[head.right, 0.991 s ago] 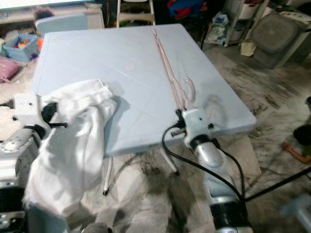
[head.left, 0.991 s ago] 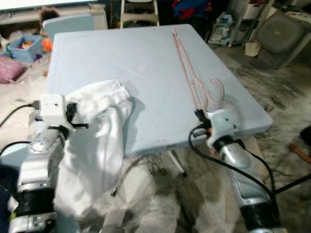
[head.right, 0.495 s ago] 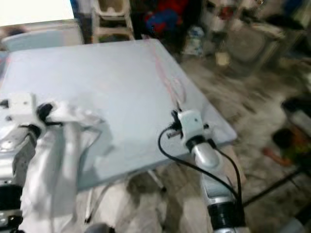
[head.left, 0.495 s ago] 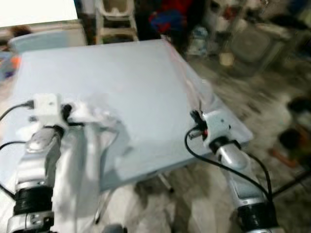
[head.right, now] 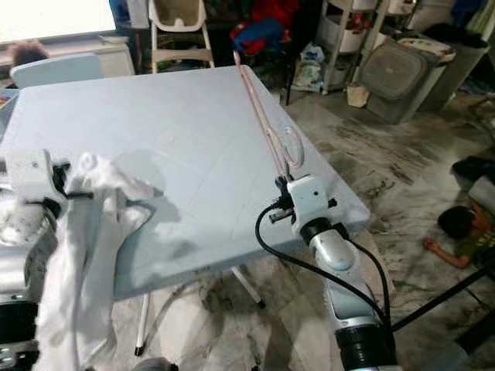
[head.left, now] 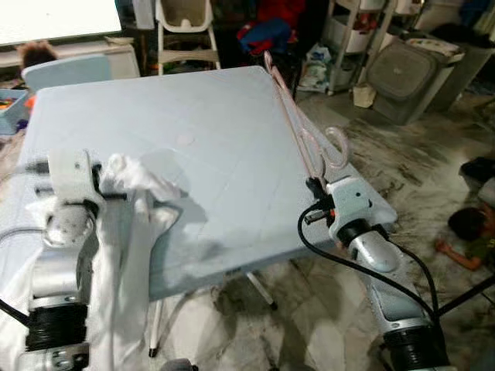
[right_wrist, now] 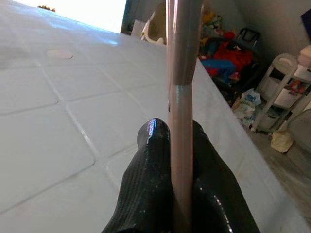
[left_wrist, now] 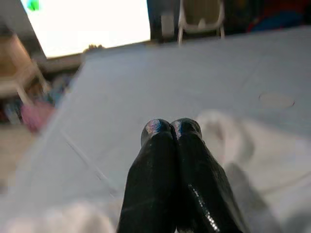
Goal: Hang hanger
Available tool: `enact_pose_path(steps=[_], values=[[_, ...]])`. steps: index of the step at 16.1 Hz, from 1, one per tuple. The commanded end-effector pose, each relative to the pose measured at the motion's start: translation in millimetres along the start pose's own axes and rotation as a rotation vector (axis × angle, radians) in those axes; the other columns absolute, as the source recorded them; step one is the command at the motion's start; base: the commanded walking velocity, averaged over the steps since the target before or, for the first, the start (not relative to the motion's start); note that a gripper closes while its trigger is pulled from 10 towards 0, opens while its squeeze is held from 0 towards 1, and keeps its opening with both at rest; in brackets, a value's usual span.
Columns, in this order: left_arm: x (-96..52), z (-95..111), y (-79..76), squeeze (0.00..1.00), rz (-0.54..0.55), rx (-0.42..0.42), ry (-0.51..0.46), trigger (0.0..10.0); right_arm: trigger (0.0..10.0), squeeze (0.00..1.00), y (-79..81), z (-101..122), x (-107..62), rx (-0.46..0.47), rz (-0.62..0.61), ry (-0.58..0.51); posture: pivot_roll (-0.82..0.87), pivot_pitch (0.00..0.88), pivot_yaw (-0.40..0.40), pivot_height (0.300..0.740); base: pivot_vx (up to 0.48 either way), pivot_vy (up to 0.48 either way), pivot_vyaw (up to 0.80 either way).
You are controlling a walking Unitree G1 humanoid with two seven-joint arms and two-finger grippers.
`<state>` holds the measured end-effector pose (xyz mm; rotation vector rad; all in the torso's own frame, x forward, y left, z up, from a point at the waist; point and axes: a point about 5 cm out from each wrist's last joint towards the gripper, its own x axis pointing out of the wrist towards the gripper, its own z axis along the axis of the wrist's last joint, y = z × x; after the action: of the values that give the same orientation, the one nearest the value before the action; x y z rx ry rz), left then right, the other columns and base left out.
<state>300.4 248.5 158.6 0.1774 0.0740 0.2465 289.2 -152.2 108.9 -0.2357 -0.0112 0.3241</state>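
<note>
right gripper [right_wrist: 171, 145] clamps pink hanger [head.left: 298, 127] along table [head.left: 209, 131] right edge | left gripper [left_wrist: 171, 127] shut on nothing beside white cloth [head.left: 128, 232] off front-left edge

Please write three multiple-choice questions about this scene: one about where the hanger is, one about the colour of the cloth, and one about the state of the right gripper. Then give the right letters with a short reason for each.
1. Where does the hanger lie?
A. On the floor under the table
B. Along the table's right edge
C. On the white chair behind the table

2. What colour is the cloth at the left gripper?
A. White
B. Red
C. Black

3. What is the state of the right gripper?
A. Open above the table
B. Shut on nothing
C. Shut on the hanger

Answers:
1 B: the pink hanger runs along the right edge of the table.
2 A: the cloth hanging at the left gripper is white.
3 C: the right gripper has both fingers pressed on the hanger's rod.
</note>
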Motion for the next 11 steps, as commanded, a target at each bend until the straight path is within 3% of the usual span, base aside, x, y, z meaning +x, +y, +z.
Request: enact_pose_path(steps=[1,4,5,6,8,9,11], values=[[0.8,16,-3.7,0.00,-0.023,0.039,-0.073,10.0,10.0,0.00,1.1,4,4.6,0.003,0.008,-0.018,0.04,0.000,-0.033,0.740,0.000,0.000,0.00],[-1.8,17,-3.5,0.00,-0.047,0.068,-0.067,10.0,10.0,0.00,7.6,7,11.2,0.013,0.014,-0.034,0.05,0.000,-0.027,0.740,0.000,0.000,0.00],[-4.5,17,-5.8,0.14,-0.088,0.045,-0.035,10.0,10.0,0.00,7.4,6,11.8,0.015,0.013,-0.035,0.06,0.000,-0.027,0.740,0.000,0.000,0.00],[-6.9,17,-6.5,1.00,-0.115,0.022,0.026,10.0,10.0,0.00,6.9,5,12.2,0.015,0.011,-0.034,0.07,0.000,-0.028,0.740,0.000,0.000,0.00],[-11.8,22,-6.2,1.00,-0.136,-0.026,0.065,10.0,10.0,0.00,6.1,4,14.3,0.016,0.010,-0.033,0.09,0.000,-0.029,0.740,0.000,0.000,0.00],[-23.2,19,-10.5,1.00,-0.202,-0.059,0.117,10.0,10.0,0.00,7.9,4,16.5,0.017,0.014,-0.035,0.09,0.000,-0.029,0.740,0.000,0.000,0.00],[-24.4,9,-15.3,1.00,-0.235,-0.056,0.150,10.0,10.0,0.00,11.8,4,20.5,0.020,0.018,-0.035,0.11,0.000,-0.027,0.740,0.000,0.000,0.00]])
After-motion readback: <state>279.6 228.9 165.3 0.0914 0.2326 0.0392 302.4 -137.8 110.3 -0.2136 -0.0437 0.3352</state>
